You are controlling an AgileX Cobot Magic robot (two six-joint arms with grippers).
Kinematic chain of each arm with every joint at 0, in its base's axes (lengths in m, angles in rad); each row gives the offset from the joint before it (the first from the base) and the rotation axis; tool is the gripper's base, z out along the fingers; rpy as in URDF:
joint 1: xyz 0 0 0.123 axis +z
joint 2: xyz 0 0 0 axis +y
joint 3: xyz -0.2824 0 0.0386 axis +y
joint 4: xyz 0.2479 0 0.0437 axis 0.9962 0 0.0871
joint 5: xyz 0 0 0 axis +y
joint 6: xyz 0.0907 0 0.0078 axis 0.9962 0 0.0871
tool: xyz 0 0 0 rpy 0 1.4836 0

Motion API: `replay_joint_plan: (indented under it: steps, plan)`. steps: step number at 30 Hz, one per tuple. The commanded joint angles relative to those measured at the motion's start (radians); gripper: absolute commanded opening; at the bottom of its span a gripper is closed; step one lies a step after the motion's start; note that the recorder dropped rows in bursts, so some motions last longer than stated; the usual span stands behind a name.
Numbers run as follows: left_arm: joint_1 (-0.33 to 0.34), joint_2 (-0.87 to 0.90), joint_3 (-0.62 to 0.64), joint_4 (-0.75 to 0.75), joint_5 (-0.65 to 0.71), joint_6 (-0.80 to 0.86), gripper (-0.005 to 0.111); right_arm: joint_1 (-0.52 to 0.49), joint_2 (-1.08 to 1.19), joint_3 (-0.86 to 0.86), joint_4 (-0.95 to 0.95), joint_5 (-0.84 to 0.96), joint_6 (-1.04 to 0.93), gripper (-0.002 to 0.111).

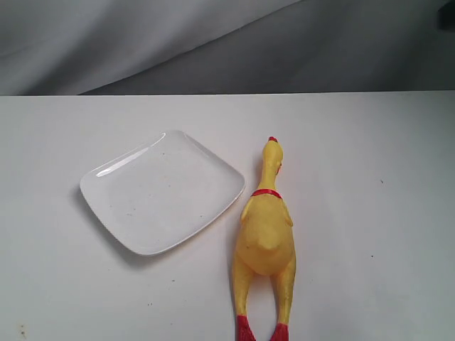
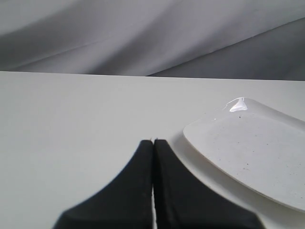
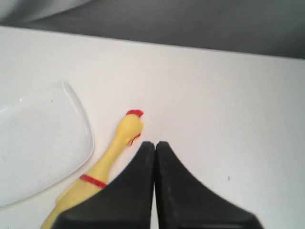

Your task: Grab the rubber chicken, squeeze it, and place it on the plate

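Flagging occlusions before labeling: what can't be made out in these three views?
1. rubber chicken: in the exterior view, feet cut by the bottom edge; in the right wrist view, body hidden behind the right gripper.
2. plate: in both wrist views, partly cut off by the frame edge.
3. left gripper and right gripper: absent from the exterior view, so arm poses are unknown.
4. specks on the plate: too small to identify.

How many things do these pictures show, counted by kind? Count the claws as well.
chicken: 1
plate: 1
claws: 2, the left claw and the right claw, both shut
Total: 4
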Motion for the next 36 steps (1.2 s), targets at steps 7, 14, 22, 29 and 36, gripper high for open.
replay_joint_plan:
  steps: [7, 14, 22, 29, 36]
  plan:
    - [0.002, -0.003, 0.005, -0.006, -0.005, -0.001, 0.000, 0.298, 0.389, -0.023, -0.269, 0.029, -0.002, 0.005]
    - [0.002, -0.003, 0.005, -0.006, -0.005, -0.001, 0.000, 0.445, 0.474, -0.021, -0.320, 0.134, 0.000, 0.051]
    - [0.002, -0.003, 0.005, -0.006, -0.005, -0.001, 0.000, 0.553, 0.449, 0.112, -0.293, 0.269, 0.104, 0.056]
    - [0.002, -0.003, 0.005, -0.006, -0.005, -0.001, 0.000, 0.650, 0.439, 0.307, -0.319, -0.060, 0.214, 0.054]
    - [0.002, -0.003, 0.005, -0.006, -0.005, -0.001, 0.000, 0.665, 0.439, 0.367, -0.312, -0.206, 0.322, 0.054]
